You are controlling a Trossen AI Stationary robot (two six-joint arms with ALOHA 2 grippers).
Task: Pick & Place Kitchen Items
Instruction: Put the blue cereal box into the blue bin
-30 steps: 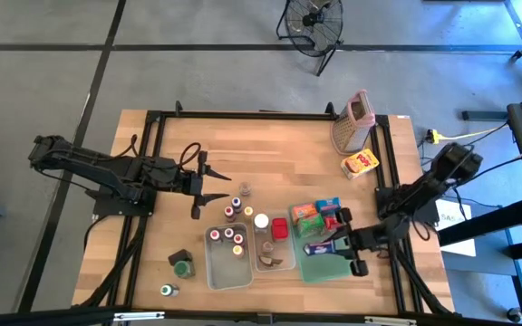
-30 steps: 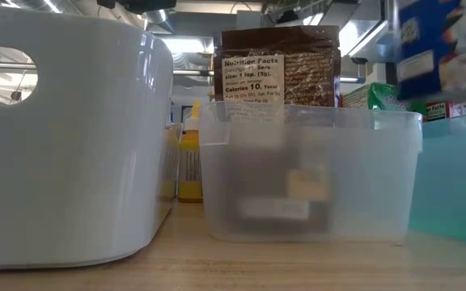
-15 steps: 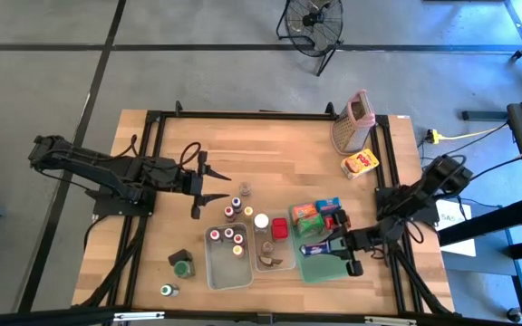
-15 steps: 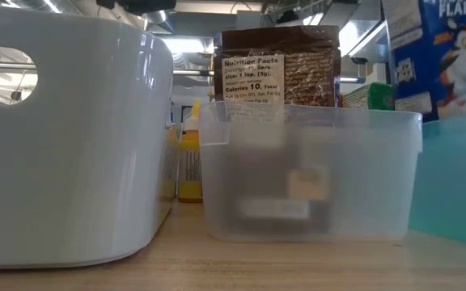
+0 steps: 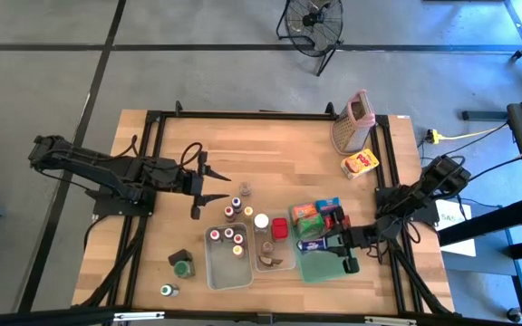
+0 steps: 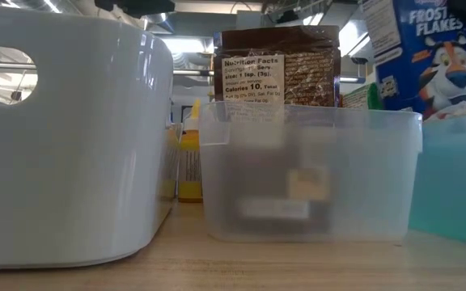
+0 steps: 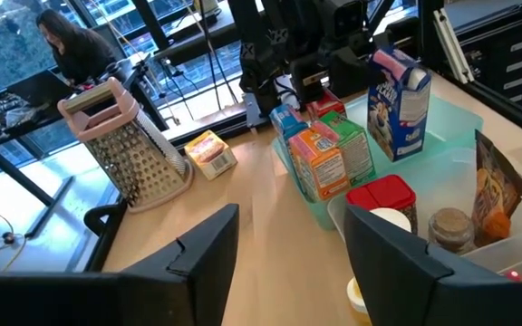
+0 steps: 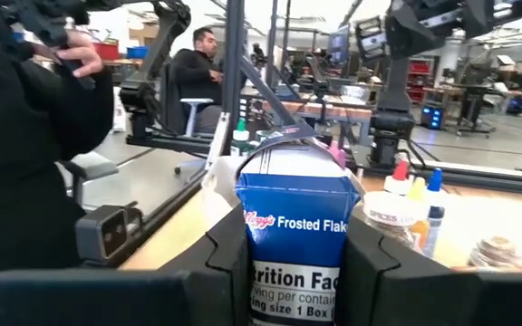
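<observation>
lower now than a second ago, the blue cereal box (image 5: 313,245) sits clamped in the right gripper (image 5: 326,246) over the near end of the green tray (image 5: 323,267). it should settle upright, clear of the cartons behind. farther left, the left gripper (image 5: 208,180) hangs open.

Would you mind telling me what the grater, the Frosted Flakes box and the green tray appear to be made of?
Grater: shiny perforated metal, probably steel, with a matte pink, plastic-looking top. Frosted Flakes box, clamped in the right gripper: printed cardboard, folded gable top. Green tray: translucent, smooth, likely plastic.
</observation>
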